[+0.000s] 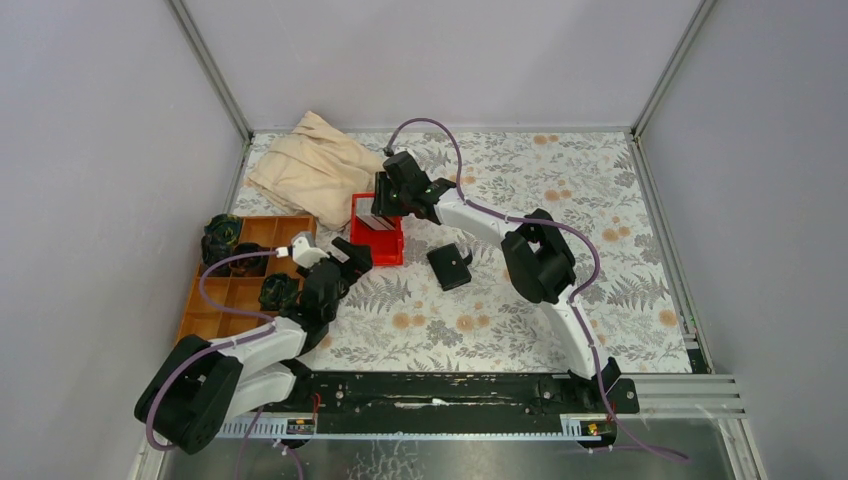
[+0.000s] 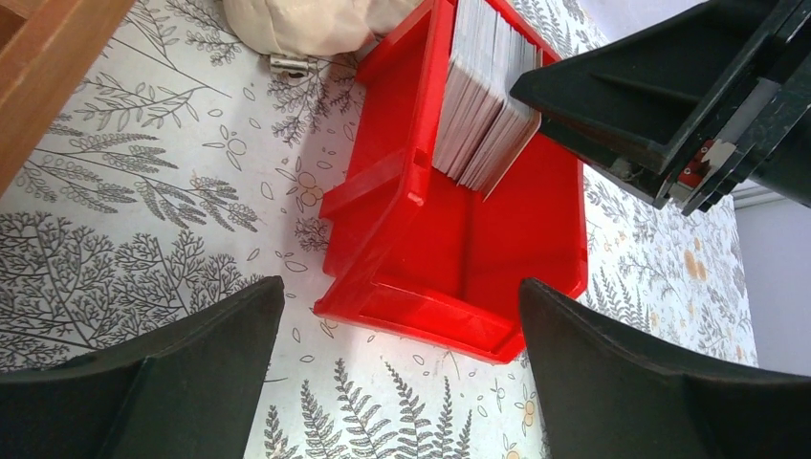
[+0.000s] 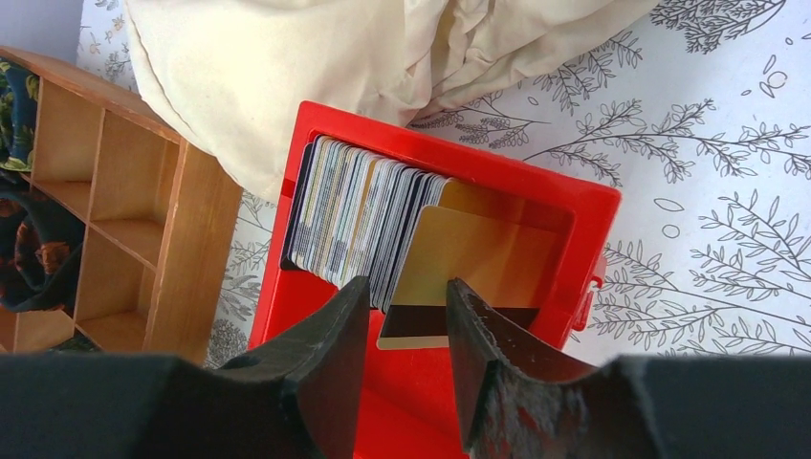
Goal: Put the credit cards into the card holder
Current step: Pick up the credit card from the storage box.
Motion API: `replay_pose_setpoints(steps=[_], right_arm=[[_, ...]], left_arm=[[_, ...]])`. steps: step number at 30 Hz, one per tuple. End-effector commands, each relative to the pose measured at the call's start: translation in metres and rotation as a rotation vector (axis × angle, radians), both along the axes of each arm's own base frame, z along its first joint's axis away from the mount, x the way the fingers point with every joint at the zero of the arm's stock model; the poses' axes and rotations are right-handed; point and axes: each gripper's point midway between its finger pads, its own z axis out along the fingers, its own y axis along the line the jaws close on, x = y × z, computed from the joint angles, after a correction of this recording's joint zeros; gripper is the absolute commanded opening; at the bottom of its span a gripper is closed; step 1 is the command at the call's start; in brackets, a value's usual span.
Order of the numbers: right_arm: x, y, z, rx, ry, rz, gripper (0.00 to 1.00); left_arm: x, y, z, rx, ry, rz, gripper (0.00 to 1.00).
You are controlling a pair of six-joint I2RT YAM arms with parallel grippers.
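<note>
Right end effector [image 3: 408,287] part-spread astride one tan card [image 3: 469,258], tipped off the credit cards [image 3: 354,215] stacked in one red bin [image 3: 593,206]; pinch unconfirmed. Step, probably: card pick. Next: clamp, lift clear, carry to one card holder [image 1: 450,267] on table [image 1: 600,190] to the right of it. Left end effector [image 2: 402,284] spread wide, empty. Stack too dense to count.

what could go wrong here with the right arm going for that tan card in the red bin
1. The right gripper stands open with the loose tan plastic card between its fingers, right next to the packed stack of cards. Closing may pinch several cards, or miss the tan one.
2. Nothing holds the small red plastic bin. The left gripper is open near it, so a pull could drag or tip it.
</note>
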Motion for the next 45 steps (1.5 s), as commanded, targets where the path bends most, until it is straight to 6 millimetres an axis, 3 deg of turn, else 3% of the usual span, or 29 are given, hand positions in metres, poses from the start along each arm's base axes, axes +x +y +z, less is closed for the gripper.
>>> replay_pose_setpoints(steps=[1, 5, 11, 23, 34, 45], right_arm=[[0.001, 0.017, 0.039, 0.095, -0.042, 0.030, 0.42], [-0.002, 0.017, 0.044, 0.097, -0.047, 0.030, 0.38], [-0.005, 0.020, 0.049, 0.097, -0.049, 0.035, 0.25], [-0.014, 0.014, 0.067, 0.065, -0.089, 0.029, 0.24], [-0.019, 0.000, 0.074, -0.003, -0.118, 0.003, 0.18], [-0.022, -0.031, 0.069, -0.206, -0.191, -0.057, 0.04]], left_arm=[[0.006, -0.005, 0.007, -0.017, -0.048, -0.027, 1.00], [0.006, -0.006, 0.003, -0.022, -0.037, -0.036, 1.00], [0.006, -0.007, 0.002, -0.026, -0.036, -0.042, 1.00], [0.003, -0.010, 0.004, -0.041, -0.038, -0.057, 1.00], [-0.001, -0.011, 0.010, -0.055, -0.050, -0.067, 1.00], [-0.006, -0.011, 0.023, -0.080, -0.072, -0.078, 1.00]])
